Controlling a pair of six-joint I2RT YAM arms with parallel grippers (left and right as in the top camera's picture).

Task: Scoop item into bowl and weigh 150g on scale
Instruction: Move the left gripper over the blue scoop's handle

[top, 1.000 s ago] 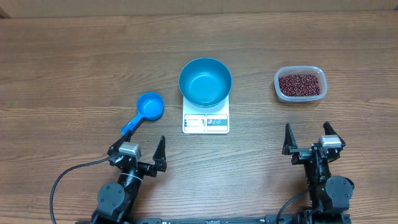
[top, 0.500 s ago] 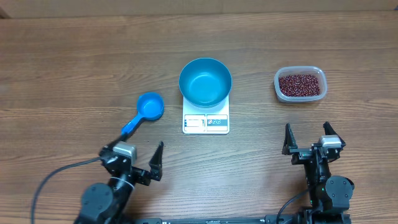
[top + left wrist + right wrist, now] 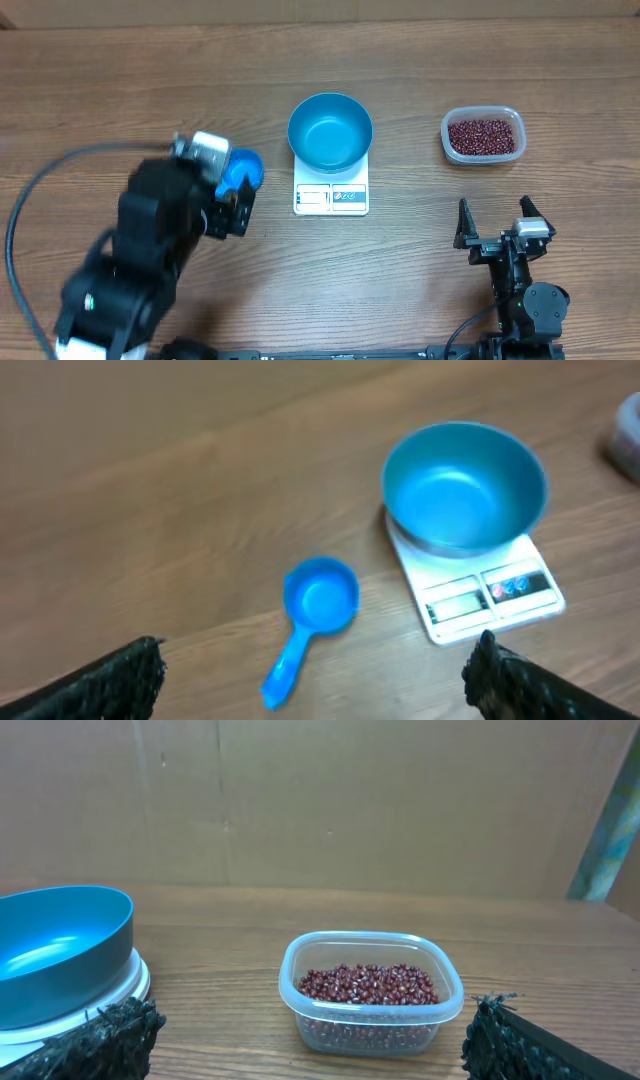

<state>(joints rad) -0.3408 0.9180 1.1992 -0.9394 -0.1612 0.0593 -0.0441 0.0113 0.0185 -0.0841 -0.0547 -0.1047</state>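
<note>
The blue bowl (image 3: 330, 130) (image 3: 465, 480) stands empty on the white scale (image 3: 331, 197) (image 3: 490, 595) at mid-table. The item, dark red-brown beans (image 3: 483, 135) (image 3: 368, 985), fills a clear plastic tub (image 3: 370, 1020) to the right. A small blue scoop (image 3: 243, 168) (image 3: 318, 600) lies left of the scale, handle toward me. My left gripper (image 3: 320, 648) hangs open above the scoop's handle end, holding nothing; its arm (image 3: 150, 240) hides the handle from overhead. My right gripper (image 3: 493, 210) (image 3: 312, 1018) rests open near the front edge, facing the tub.
Bare wooden table (image 3: 120, 90) stretches behind and to the left of the bowl. A brown board wall (image 3: 300, 790) rises behind the table's far edge. A black cable (image 3: 30, 210) loops from the left arm at the left.
My left arm has risen and swung forward from the front edge to above the scoop, covering its handle. The right arm, bowl, scale and tub are where they were.
</note>
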